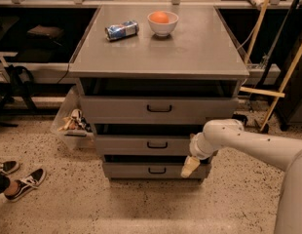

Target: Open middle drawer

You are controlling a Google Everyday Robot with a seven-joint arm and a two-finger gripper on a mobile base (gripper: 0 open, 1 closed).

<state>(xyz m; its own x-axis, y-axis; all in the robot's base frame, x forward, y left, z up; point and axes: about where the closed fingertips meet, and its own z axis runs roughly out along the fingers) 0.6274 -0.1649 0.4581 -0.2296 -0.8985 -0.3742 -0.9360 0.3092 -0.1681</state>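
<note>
Just below the middle drawer (126, 145), the pincer (190, 166) points downward, arm (248, 143) outstretched.

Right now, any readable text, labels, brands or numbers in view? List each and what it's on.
No readable text.
can, lying on the cabinet top: blue and white print, too blurred to read.
bowl: no marking visible.
middle drawer and the other two fronts: no labels visible.
gripper, low by the right end of the drawer fronts, just below the middle drawer: no marking visible.
</note>
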